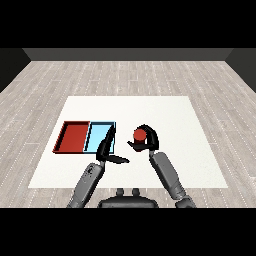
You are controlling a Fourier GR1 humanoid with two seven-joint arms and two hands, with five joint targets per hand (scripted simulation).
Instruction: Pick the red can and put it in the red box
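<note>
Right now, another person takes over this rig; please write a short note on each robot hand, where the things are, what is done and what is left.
Right robot hand: curled round the red can, right of both trays.
Left robot hand: open, holds nothing, at the near right corner of the light blue tray.
Red tray: left of the blue one, nothing in it.
Done: the can is grasped.
Left: carry it left across the blue tray and put it in the red tray.

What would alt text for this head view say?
The robot's right hand curls round a red can to the right of two trays. The red tray and light blue tray lie side by side, with the open left hand at the blue one.
</note>
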